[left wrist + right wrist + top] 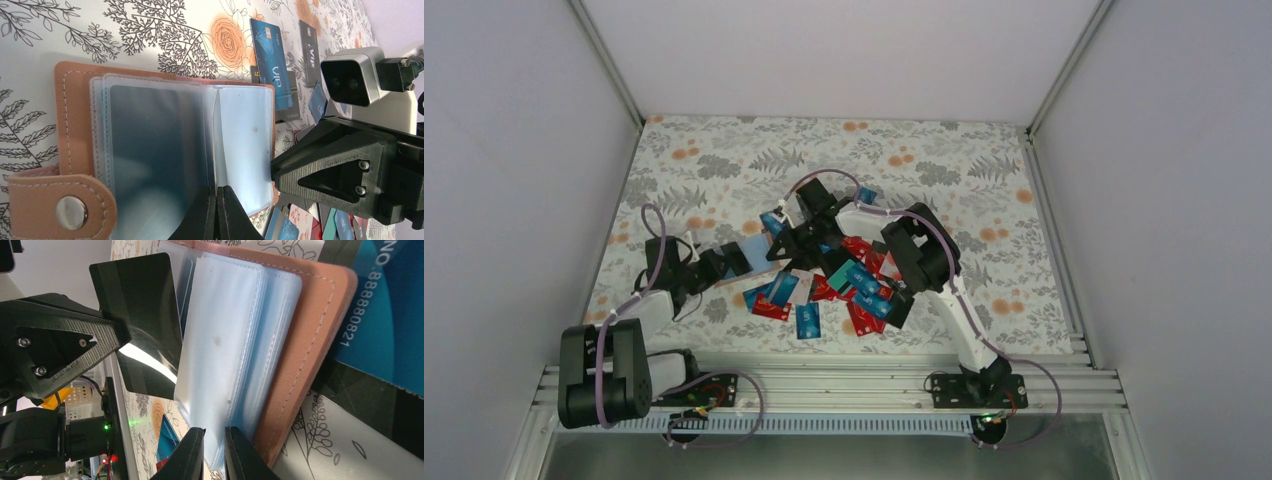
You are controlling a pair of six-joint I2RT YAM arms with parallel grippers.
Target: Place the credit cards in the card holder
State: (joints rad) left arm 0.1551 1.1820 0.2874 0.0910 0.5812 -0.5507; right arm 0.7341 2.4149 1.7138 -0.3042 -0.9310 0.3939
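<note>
Jaws clamped, our left gripper (216, 202) pinches a black card (145, 305) and our right gripper (215, 452) nips the card holder's (310, 350) clear sleeve (220, 355); we risk the card missing its pocket if that sleeve slips.

One camera sits high up behind both arms and looks down on the whole flowery counter (724, 160). Two small cameras ride on the wrists, very close, facing each other across the same open tan-brown leather card holder (70, 110) with clear pockets.
</note>
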